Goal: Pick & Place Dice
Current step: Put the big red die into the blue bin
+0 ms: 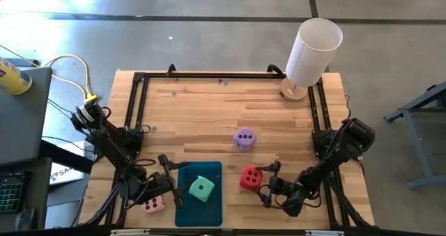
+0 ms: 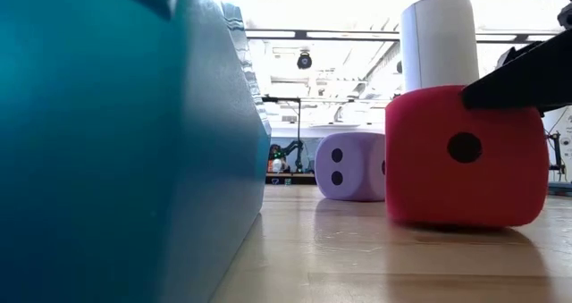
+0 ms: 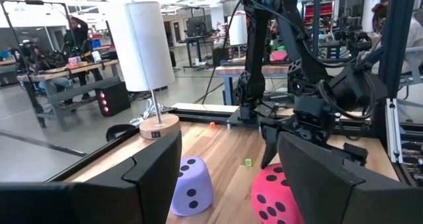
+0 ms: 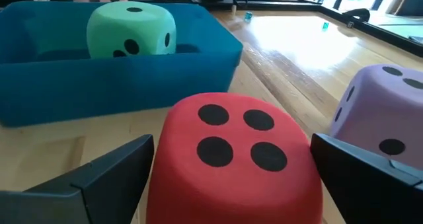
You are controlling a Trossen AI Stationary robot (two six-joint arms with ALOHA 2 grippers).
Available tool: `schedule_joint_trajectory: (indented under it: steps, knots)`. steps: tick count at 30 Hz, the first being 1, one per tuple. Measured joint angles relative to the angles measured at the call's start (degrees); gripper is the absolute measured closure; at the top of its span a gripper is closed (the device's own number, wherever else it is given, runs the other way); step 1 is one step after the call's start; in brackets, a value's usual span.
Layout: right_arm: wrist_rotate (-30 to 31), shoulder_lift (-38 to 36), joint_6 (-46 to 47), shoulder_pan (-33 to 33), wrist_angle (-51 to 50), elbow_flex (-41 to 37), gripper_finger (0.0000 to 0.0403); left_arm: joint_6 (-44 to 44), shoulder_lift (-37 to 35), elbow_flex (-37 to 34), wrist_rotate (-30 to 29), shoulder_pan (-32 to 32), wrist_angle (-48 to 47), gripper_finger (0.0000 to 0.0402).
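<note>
The red die [image 1: 251,178] rests on the table just right of the teal tray [image 1: 209,215]. My open right gripper [image 1: 267,182] reaches it from the right, one finger on each side [image 4: 231,143]. The mint green die [image 1: 202,189] sits inside the tray [image 4: 119,78]. The lilac die [image 1: 244,139] stands on the wood farther back. The pale pink die [image 1: 154,206] lies left of the tray near the near edge. My left gripper [image 1: 171,180] hovers open at the tray's left side and holds nothing [image 3: 229,138]. My right gripper comes at the red die [image 4: 231,158] level from the table's right, with a finger [image 4: 112,178] close beside each flank. Whether the fingers touch the die I cannot tell. The die sits flat on the table.
A white cylinder lamp [image 1: 313,51] on a round wooden base stands at the far right corner. Black frame rails [image 1: 136,104] border the tabletop. Open wood lies between the lilac die and the far rail. A person sits at a bench in the room behind [image 3: 76,32].
</note>
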Motion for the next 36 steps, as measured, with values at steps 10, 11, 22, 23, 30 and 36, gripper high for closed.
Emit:
schedule_joint_trajectory:
  steps: [10, 11, 22, 23, 30, 36]
  knots:
    - [-1.1, -0.1, 5.2, -0.9, -3.8, 0.1, 0.0004, -0.3, 0.0, 0.0, 0.1, 0.0, 0.0, 0.0156]
    - [-1.7, -0.1, 5.1, -1.1, -3.9, 0.1, 0.0004, -0.4, 0.0, 0.0, 0.1, 0.0, 0.0, 0.0156]
    - [-15.1, 0.2, 10.7, -4.7, -6.1, -0.1, 0.0004, -0.7, 0.0, 0.0, 0.2, -0.2, 0.0, 0.0156]
    - [-14.9, 0.2, 10.9, -4.9, -6.2, -0.1, 0.0004, -0.7, 0.0, 0.0, 0.2, -0.2, 0.0, 0.0156]
    - [-9.9, 0.2, 7.4, -3.7, -5.1, -0.1, 0.0005, -0.8, 0.0, 0.0, 0.2, -0.7, 0.0, 0.0156]
    - [-10.1, 0.2, 3.9, -3.6, -2.6, -0.1, 0.0005, -0.8, 0.0, 0.0, 0.2, -0.7, 0.0, 0.0156]
